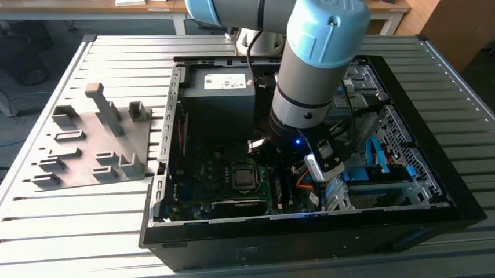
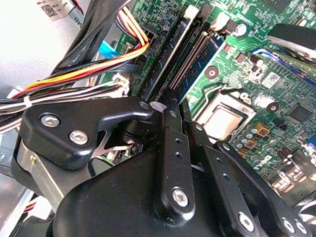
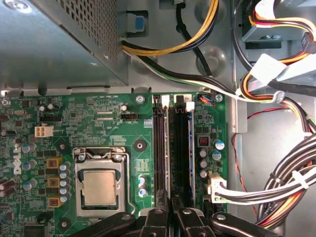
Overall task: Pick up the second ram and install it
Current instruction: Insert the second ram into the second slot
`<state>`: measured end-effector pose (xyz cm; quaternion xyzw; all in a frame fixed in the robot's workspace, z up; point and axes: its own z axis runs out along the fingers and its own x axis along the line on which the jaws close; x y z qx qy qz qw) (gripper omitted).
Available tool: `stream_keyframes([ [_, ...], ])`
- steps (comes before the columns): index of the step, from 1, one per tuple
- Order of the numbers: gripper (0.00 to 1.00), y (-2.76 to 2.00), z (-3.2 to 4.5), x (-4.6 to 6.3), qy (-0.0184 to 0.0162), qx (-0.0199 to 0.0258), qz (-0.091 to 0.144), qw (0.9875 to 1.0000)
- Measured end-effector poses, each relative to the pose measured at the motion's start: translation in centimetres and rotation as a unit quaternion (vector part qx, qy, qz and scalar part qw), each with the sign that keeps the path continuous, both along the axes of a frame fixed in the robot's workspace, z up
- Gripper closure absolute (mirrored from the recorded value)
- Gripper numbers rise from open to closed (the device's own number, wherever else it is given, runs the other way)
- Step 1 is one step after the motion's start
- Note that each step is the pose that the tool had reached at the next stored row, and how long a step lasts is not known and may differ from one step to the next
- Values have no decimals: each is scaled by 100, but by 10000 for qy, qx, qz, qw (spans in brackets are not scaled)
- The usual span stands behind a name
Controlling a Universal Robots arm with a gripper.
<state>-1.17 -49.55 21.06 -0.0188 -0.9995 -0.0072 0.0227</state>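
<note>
Gripper point(image 3: 171, 217) sits low over the motherboard point(image 3: 98, 118); I see its fingers point(image 2: 170, 148) pinched nearly shut on the second ram point(image 3: 178, 148), which stands in its slot.

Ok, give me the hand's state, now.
Hand: closed, tips nearly together above the memory slots; it holds a ram stick.

We see a slatted grey metal worktop point(image 1: 101, 231), on it an open black computer case point(image 1: 433, 191) lying flat, toward the exterior view's left a grey plastic fixture point(image 1: 93, 145) with upright posts, just beside the case
</note>
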Motion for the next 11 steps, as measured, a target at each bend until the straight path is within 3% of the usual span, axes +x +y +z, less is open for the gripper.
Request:
stream_keyframes([
  [3, 86, 1, -10, 1, 0, 29, 0, 10000],
  [11, 86, 0, -22, 1, 0, 33, 0, 10000],
])
